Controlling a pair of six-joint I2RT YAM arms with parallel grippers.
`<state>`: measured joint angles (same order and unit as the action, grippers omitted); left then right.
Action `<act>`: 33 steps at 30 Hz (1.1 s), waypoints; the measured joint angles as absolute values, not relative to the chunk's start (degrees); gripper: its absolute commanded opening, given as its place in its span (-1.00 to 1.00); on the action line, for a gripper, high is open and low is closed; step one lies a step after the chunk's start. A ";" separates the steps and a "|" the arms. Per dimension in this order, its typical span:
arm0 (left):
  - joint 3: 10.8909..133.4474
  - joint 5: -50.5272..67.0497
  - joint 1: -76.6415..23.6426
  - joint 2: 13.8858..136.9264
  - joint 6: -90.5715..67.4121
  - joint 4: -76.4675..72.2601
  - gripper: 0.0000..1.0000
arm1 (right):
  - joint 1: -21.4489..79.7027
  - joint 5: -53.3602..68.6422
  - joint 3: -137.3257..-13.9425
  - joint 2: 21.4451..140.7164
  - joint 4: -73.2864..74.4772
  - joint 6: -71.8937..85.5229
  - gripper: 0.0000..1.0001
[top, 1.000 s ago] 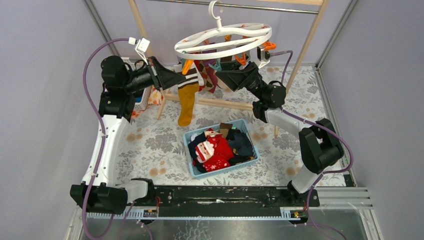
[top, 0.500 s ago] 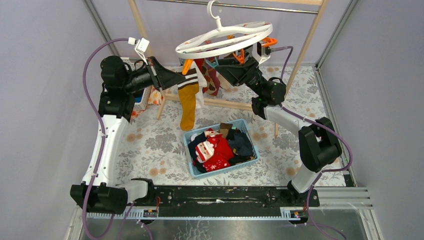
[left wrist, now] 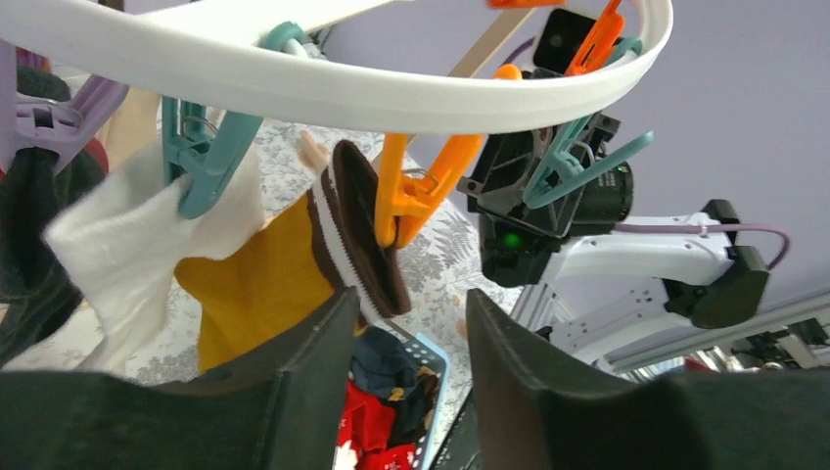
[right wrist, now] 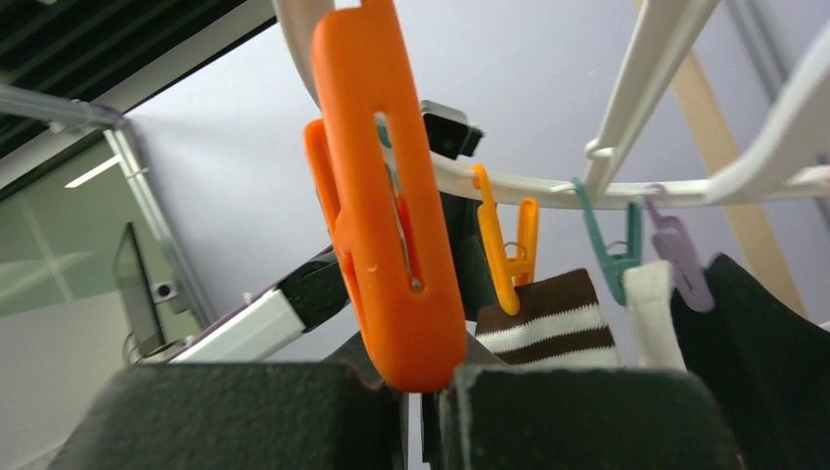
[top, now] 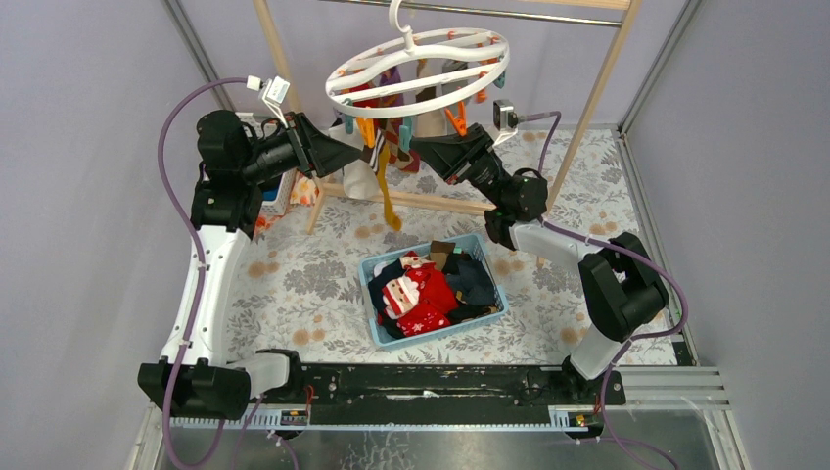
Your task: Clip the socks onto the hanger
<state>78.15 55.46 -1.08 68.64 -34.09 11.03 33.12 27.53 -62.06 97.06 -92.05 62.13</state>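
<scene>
Right wrist: right tool (right wrist: 427, 380) tight on teal clip (right wrist: 390, 225); left tool (left wrist: 411, 315) half-open.

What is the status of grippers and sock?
Left gripper open at mustard sock cuff. Sock hangs from orange clip on hanger. Right gripper shut at teal clip. White sock close beside.

Blue plastic basket (top: 442, 331) sits mid surface in front of me. Surface (top: 303, 284) has grey floral cloth. Wooden rail frame (top: 599, 98) stands behind it.
</scene>
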 measured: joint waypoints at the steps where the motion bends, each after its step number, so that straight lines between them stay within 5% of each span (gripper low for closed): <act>1: 78.24 54.87 -1.08 68.62 -33.58 11.68 0.30 | 33.61 26.65 -61.25 96.79 -92.01 61.14 -0.98; 18: 85.60 48.38 -1.10 65.45 -25.54 20.23 0.55 | 39.68 14.24 -54.39 85.12 -81.84 41.30 -1.00; 33: 88.40 41.63 -1.83 71.11 -20.99 24.14 0.40 | 42.48 9.89 -51.77 78.37 -70.46 28.64 -1.00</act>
